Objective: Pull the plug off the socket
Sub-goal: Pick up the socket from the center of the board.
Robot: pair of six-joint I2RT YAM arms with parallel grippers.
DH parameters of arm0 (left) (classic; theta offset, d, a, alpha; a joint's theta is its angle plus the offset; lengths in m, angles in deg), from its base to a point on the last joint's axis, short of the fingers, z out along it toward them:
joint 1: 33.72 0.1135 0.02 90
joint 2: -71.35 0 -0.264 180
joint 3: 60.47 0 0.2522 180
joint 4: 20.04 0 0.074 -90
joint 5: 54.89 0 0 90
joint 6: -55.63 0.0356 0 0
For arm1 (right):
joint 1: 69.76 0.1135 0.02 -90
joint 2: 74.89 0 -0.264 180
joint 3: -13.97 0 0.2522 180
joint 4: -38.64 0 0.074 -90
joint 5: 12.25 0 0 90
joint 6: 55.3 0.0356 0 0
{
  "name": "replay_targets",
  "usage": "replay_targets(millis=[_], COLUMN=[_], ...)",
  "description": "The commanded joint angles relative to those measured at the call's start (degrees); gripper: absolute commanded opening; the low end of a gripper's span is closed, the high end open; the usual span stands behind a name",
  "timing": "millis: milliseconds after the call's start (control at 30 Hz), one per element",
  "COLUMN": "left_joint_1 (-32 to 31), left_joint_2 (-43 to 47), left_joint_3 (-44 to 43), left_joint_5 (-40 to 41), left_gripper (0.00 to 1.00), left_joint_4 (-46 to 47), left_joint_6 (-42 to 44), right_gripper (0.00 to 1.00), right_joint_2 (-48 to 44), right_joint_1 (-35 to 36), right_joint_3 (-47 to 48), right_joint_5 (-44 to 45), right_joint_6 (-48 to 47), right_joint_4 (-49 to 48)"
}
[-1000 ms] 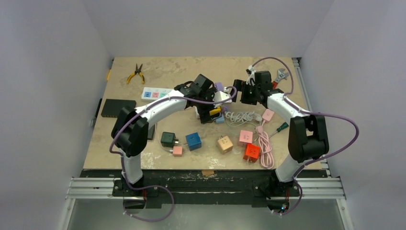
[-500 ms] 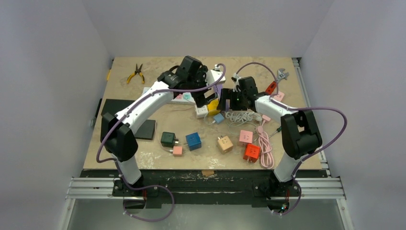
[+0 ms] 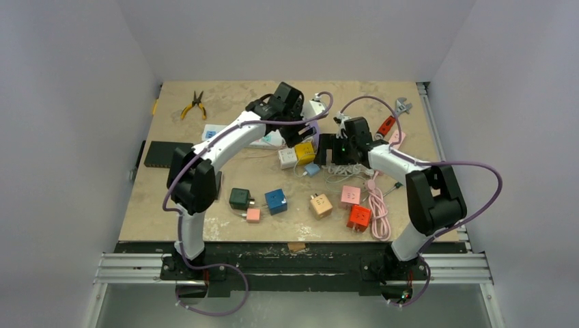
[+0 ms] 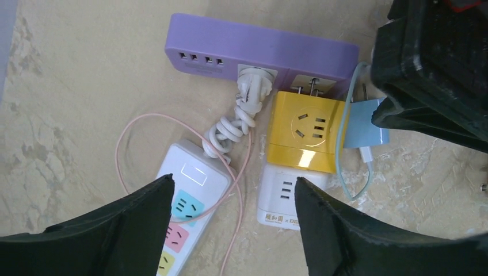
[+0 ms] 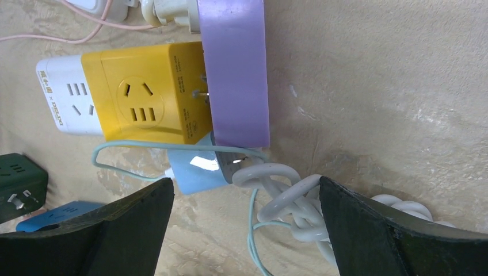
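Note:
A purple socket strip (image 4: 259, 49) lies on the table. A white round plug (image 4: 253, 92) with a knotted white cord sits in its side. Beside it a yellow cube adapter (image 4: 302, 129) is plugged in, its prongs partly showing, with a white cube (image 4: 288, 198) stuck on its far end. A light blue adapter (image 4: 362, 123) sits at the strip's end. My left gripper (image 4: 233, 184) hangs open above the table between the white cube and a white multi-colour strip (image 4: 187, 207). My right gripper (image 5: 246, 183) is open over the blue adapter (image 5: 198, 169) and the cord coil (image 5: 288, 195), just off the purple strip (image 5: 233, 75).
Loose cubes lie nearer the front: dark green (image 3: 239, 198), blue (image 3: 276, 201), tan (image 3: 320, 205), pink (image 3: 350, 195), orange-red (image 3: 358, 216). A pink cable (image 3: 377, 212) runs at the right. Pliers (image 3: 194, 104) and a black box (image 3: 164, 154) are at the left, a wrench (image 3: 401, 104) at the back right.
Both arms have reached toward the back of the table over the purple strip. In the last half second the left wrist shifted slightly right and the right gripper settled lower beside it.

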Motion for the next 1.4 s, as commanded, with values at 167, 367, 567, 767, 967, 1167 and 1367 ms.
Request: replay_targets(millis=[167, 367, 567, 767, 967, 1167, 1367], left_joint_1=[-4.87, -5.6, -7.46, -6.5, -6.92, -6.88, -3.21], left_joint_2=[-1.18, 4.39, 6.38, 5.83, 3.82, 5.85, 6.14], left_joint_3=[-1.58, 2.2, 7.66, 2.36, -1.41, 0.99, 0.24], left_joint_5=[8.48, 2.68, 3.8, 5.59, 3.97, 1.87, -3.95], left_gripper=[0.47, 1.0, 1.0, 0.97, 1.0, 1.0, 1.0], left_joint_4=[3.27, 2.78, 7.72, 6.14, -4.68, -6.91, -6.93], left_joint_6=[3.64, 0.54, 2.2, 7.14, 6.25, 8.22, 10.02], right_gripper=[0.96, 0.95, 0.94, 0.94, 0.99, 0.99, 0.84], right_joint_2=[-5.86, -10.89, -12.51, -16.43, -8.02, 16.11, 29.45], right_joint_1=[0.31, -1.99, -5.17, -5.64, -5.12, -5.36, -7.12], right_joint_3=[-6.04, -9.7, -12.67, -10.43, 1.73, 19.73, 27.64], right_joint_5=[2.82, 4.31, 7.37, 7.17, 10.28, 7.19, -8.62], right_joint_6=[0.86, 1.8, 2.35, 3.51, 10.38, 15.07, 21.93], right_joint_4=[2.27, 4.47, 6.8, 4.35, -9.12, -22.76, -41.32])
